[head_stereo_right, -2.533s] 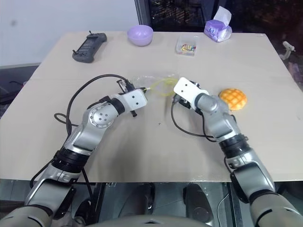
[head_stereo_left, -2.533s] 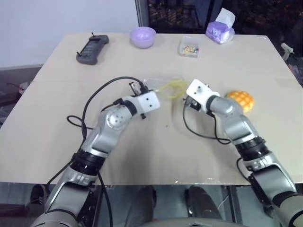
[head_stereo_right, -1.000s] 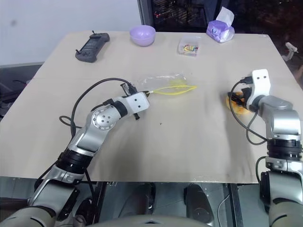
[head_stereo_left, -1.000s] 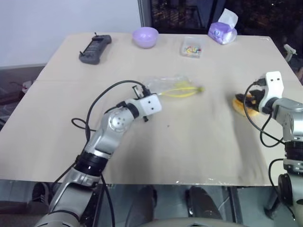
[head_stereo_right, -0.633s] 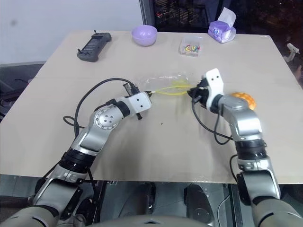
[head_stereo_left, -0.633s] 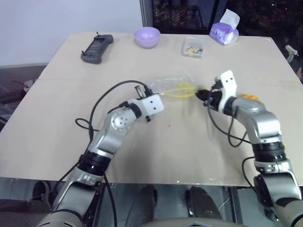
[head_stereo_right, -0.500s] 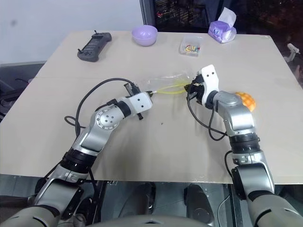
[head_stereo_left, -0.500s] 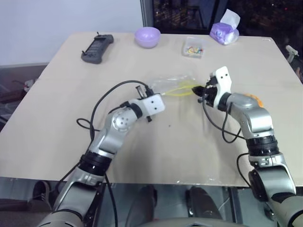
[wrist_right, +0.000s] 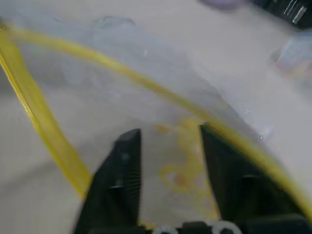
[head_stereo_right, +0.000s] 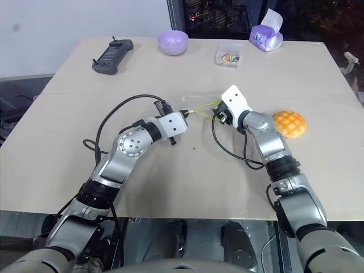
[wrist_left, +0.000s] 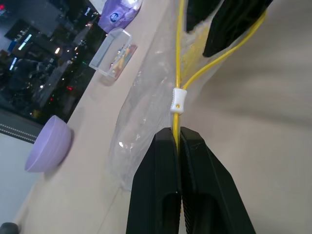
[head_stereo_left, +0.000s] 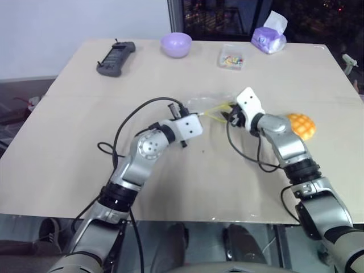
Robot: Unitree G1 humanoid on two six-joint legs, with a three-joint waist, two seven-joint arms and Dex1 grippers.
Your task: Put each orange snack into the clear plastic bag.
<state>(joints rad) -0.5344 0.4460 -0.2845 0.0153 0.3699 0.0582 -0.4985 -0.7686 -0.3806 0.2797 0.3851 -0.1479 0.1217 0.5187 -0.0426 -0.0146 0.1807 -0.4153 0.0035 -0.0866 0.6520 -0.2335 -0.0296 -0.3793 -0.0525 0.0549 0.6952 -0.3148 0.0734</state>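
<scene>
From the head views the clear plastic bag [head_stereo_left: 206, 106] is a faint glint mid-table between the two arms, with the orange snack [head_stereo_left: 301, 124] resting on the table [head_stereo_left: 68, 148] off to the right, apart from both grippers. The left wrist view adds detail: the left gripper [wrist_left: 178, 141] is pinched tight on the bag's yellow zip strip, just below the small white slider [wrist_left: 178, 99], and the purple bowl [wrist_left: 48, 151] and a small clear box [wrist_left: 113, 51] sit far behind. The right wrist view shows the right gripper [wrist_right: 165, 134] with its fingers [wrist_right: 124, 161] spread partly apart, reaching into the bag's open mouth (yellow strip curving on either side). Whether they touch the film is unclear; they hold nothing.
</scene>
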